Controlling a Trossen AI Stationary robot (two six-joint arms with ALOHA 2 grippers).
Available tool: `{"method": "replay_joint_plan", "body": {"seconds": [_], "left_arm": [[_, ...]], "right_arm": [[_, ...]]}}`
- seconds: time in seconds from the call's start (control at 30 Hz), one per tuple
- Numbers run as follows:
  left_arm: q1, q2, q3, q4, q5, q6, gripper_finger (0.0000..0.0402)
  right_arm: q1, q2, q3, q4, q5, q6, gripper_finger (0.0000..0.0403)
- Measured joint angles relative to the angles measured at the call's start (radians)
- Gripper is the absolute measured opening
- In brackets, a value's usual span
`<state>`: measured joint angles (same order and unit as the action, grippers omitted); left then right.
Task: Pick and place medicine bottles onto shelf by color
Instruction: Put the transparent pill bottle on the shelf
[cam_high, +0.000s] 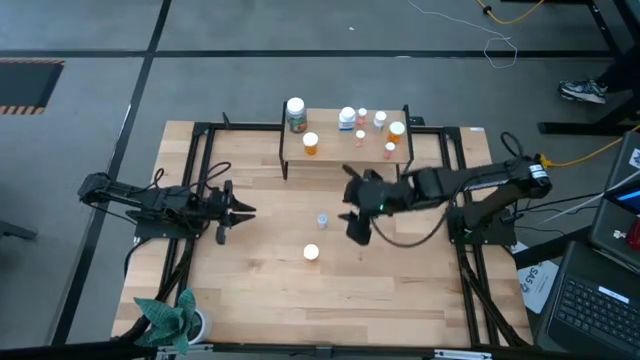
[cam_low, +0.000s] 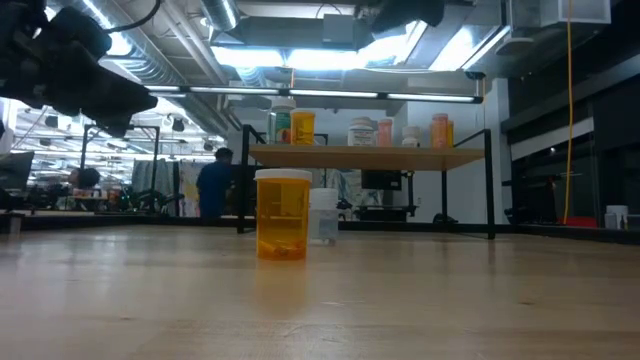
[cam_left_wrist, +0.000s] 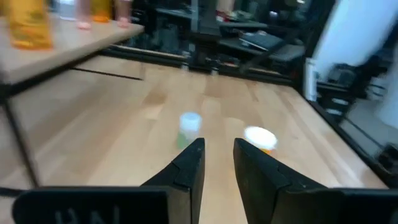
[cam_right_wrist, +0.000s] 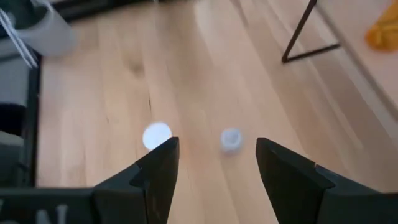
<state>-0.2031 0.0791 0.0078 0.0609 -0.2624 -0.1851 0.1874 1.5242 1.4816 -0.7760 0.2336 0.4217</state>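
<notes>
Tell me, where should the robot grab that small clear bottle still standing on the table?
Probably around its round body just under the cap, coming straight down. The small clear bottle stands upright and apart from the orange bottle, and the right hand hangs above it, fingers open either side. The left hand waits aside.

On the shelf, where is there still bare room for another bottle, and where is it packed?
The shelf is bare along its front middle, between the orange bottle and the small orange one. Its back right is crowded: a cluster of bottles. The green bottle holds the back left corner. Two bottles remain on the table.
</notes>
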Motion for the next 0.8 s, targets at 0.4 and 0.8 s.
{"method": "replay_joint_plan", "body": {"seconds": [0.4,0.8], "left_arm": [[0.000,0.302,0.120,-0.034,0.092,-0.166,0.0080],[0.002,0.636,0.255,-0.017,-0.017,-0.085,0.0080]], "right_arm": [[0.087,0.123,-0.001,-0.032,0.140,0.145,0.0216],[0.064,0.283,-0.001,-0.030,0.191,0.136,0.0216]]}}
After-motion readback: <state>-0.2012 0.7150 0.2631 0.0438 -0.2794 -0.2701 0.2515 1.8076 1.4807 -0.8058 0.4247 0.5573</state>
